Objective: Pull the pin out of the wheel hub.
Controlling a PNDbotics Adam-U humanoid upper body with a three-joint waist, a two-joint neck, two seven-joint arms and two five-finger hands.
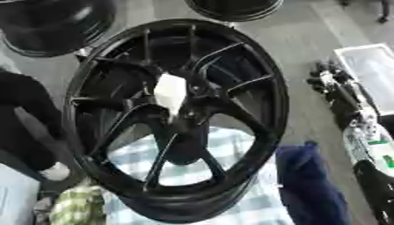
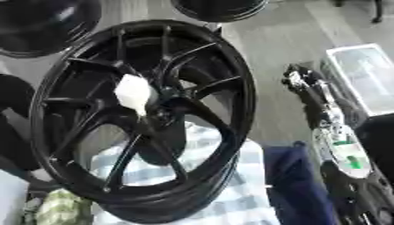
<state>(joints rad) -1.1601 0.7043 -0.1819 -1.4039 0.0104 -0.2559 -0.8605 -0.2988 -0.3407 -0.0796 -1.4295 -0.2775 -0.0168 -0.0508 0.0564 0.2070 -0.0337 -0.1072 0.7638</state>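
Left eye view is filled by a large black wheel hub [image 1: 181, 118] with thin paired spokes, seen tilted, its glossy rim cut by nothing but blurred along the lower edge. At its centre a whitish, blocky shape [image 1: 170, 91] is seen; whether this is the pin cannot be told, and its outline is smeared. Behind the spokes a light blue checked cloth [image 1: 231, 176] is partly hidden, and a dark blue fabric [image 1: 308, 180] lies just beside the rim at the lower right. Other black rims [image 1: 50, 24] are cut off by the upper edge. The right arm is seen along the right edge, ending in the right hand [image 1: 327, 79], dark and blurred, well apart from the wheel; whether its fingers are curled or straight cannot be told. Right eye view shows the same hub shifted left, the whitish shape again at the centre, touching the spokes' meeting point. A pale rectangular tray [image 2: 366, 74] is cut off by the right edge. No left hand is seen in either view.
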